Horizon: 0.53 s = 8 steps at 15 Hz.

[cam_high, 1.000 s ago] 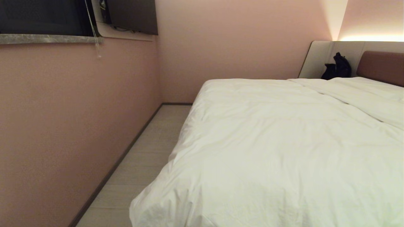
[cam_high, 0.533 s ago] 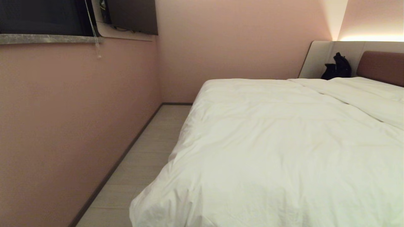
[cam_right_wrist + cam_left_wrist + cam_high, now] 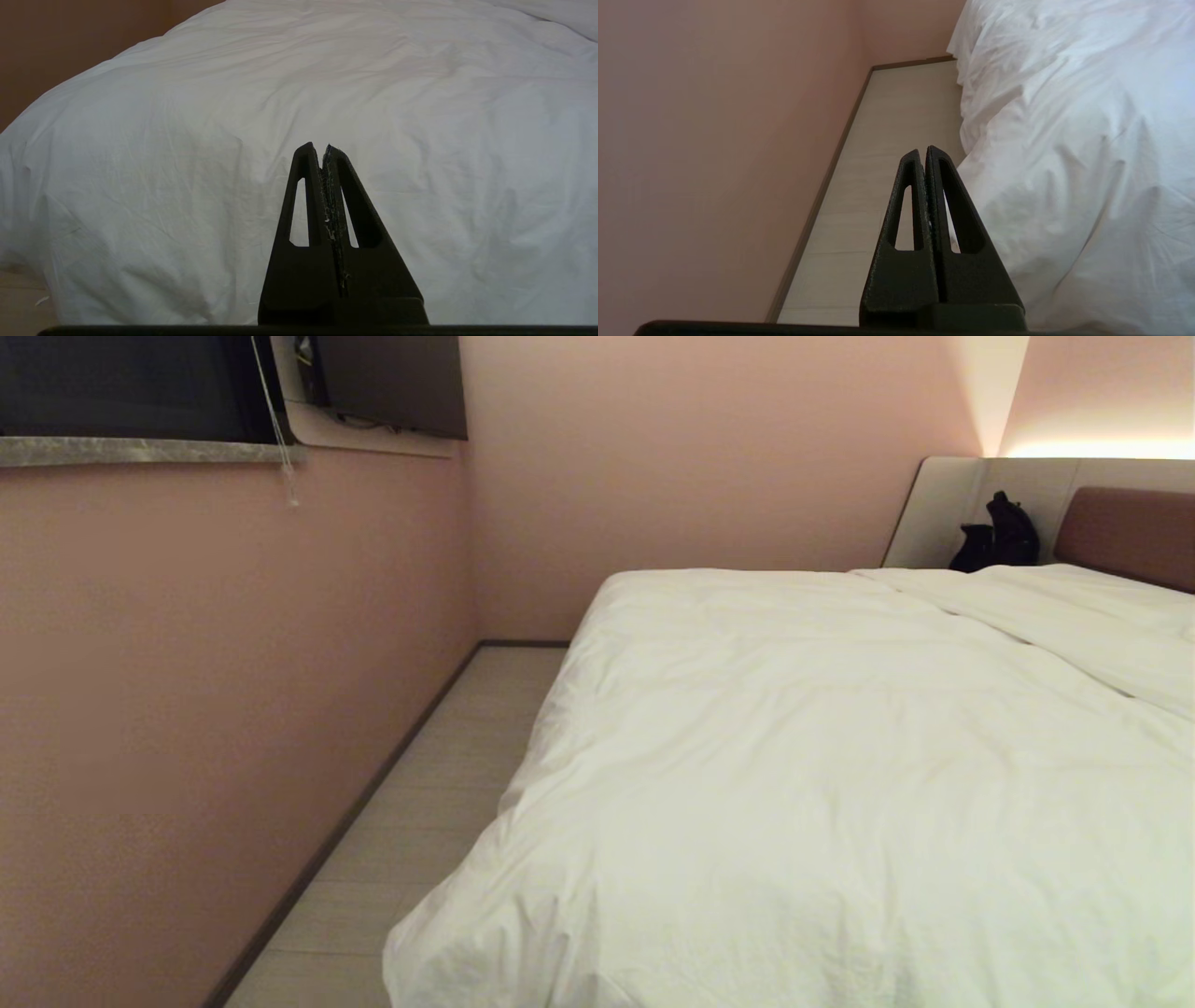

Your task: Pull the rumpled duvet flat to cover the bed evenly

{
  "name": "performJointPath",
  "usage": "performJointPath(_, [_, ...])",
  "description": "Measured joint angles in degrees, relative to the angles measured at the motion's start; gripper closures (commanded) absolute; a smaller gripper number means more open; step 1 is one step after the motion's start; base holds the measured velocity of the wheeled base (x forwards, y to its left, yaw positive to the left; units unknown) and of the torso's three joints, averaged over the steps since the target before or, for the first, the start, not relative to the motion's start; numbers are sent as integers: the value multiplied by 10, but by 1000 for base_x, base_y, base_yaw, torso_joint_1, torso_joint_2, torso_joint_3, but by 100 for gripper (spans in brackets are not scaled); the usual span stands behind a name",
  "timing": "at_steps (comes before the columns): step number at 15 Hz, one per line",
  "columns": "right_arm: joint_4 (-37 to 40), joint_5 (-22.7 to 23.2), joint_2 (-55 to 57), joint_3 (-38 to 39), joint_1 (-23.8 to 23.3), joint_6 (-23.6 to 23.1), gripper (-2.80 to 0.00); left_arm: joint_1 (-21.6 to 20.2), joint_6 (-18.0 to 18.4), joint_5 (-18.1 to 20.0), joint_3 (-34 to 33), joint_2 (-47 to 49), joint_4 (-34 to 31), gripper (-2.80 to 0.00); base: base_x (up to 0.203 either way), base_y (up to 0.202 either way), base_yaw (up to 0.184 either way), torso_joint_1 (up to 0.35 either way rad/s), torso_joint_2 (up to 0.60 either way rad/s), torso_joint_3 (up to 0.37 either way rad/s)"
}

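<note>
The puffy white duvet [image 3: 822, 756] lies spread over the bed, hanging over its near corner and left side, with soft wrinkles. The brown headboard [image 3: 1130, 534] of the bed shows at the far right. Neither arm appears in the head view. My left gripper [image 3: 923, 151] is shut and empty, hovering over the floor strip beside the duvet's hanging edge [image 3: 1064, 154]. My right gripper [image 3: 317, 148] is shut and empty too, pointing at the duvet [image 3: 327, 93] just short of its draped front.
A pink wall [image 3: 205, 709] runs close along the bed's left side, leaving a narrow strip of pale floor [image 3: 439, 784]. A dark bag [image 3: 999, 534] sits by the headboard surround. A window sill [image 3: 140, 450] and a wall-mounted screen [image 3: 392, 383] are high on the left.
</note>
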<state>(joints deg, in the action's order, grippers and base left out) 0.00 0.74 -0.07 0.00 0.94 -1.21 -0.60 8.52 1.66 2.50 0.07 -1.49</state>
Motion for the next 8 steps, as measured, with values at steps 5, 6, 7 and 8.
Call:
performJointPath(5, [0, 0, 0, 0, 0, 0, 0, 0, 0, -10, -6, 0, -1, 0, 0, 0, 0, 0, 0, 0])
performJointPath(6, [0, 0, 0, 0, 0, 0, 0, 0, -1, -8, -7, 0, -1, 0, 0, 0, 0, 0, 0, 0])
performJointPath(7, [0, 0, 0, 0, 0, 0, 0, 0, -1, -6, -8, 0, -1, 0, 0, 0, 0, 0, 0, 0])
performJointPath(8, [0, 0, 0, 0, 0, 0, 0, 0, -2, -4, -14, 0, -1, 0, 0, 0, 0, 0, 0, 0])
